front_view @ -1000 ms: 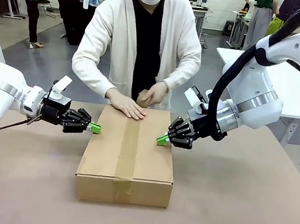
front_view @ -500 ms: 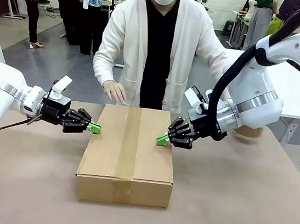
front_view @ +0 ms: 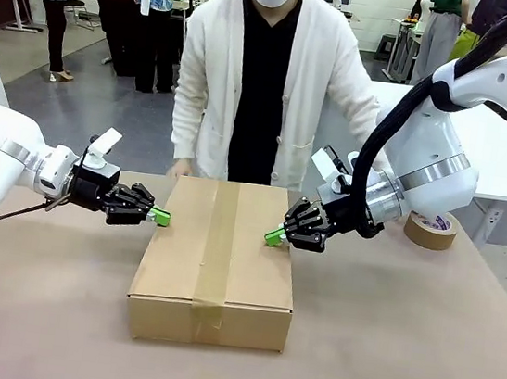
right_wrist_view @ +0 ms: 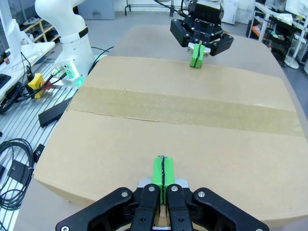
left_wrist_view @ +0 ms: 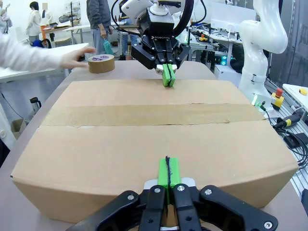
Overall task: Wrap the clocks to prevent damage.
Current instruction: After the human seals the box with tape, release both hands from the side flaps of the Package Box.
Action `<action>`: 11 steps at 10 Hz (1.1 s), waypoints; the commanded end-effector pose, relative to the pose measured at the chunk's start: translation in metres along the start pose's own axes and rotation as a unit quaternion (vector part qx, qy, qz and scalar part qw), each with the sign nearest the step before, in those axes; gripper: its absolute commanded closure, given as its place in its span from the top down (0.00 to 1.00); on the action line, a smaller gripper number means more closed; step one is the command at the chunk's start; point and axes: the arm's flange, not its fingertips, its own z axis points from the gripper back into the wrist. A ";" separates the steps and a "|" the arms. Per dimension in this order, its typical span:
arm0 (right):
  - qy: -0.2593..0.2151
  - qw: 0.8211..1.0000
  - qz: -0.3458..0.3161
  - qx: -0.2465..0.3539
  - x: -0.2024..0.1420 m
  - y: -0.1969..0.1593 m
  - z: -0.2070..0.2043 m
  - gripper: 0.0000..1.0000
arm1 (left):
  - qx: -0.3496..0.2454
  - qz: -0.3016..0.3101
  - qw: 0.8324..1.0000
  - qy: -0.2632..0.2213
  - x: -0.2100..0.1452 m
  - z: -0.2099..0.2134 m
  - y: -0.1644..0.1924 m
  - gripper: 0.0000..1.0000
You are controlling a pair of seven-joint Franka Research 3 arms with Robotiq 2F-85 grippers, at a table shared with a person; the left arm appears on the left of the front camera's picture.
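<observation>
Brown table [front_view: 420, 342], taped cardboard box [front_view: 216, 259] at centre, tape roll [front_view: 430, 230] far right

Box [front_view: 217, 255] top bare; left gripper [front_view: 162, 218] and right gripper [front_view: 272, 237] flank it, tape roll [front_view: 430, 230] far-right of box.

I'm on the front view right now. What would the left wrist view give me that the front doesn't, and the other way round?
Front view alone: the person's white-cardigan torso behind the box, and the white arm bodies on either side.

Left wrist view alone: the person's hand touching the brown roll of packing tape, and cables off the table's edge.

Both: the sealed brown cardboard box with its tape strip along the top, the tape roll on the table, and the left hand and right hand, each shut with green pads at opposite sides of the box top.
</observation>
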 end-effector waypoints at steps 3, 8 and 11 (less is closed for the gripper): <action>0.002 1.000 -0.003 -0.001 -0.002 0.000 -0.001 0.01 | 0.002 -0.001 1.000 0.005 -0.002 -0.002 0.000 0.00; 0.023 1.000 0.004 0.013 0.017 -0.005 0.020 0.01 | -0.011 0.006 0.998 0.063 0.028 0.005 0.001 0.00; 0.098 0.994 -0.018 0.040 0.076 0.001 0.074 0.01 | -0.048 0.040 0.984 0.166 0.101 0.028 -0.016 0.00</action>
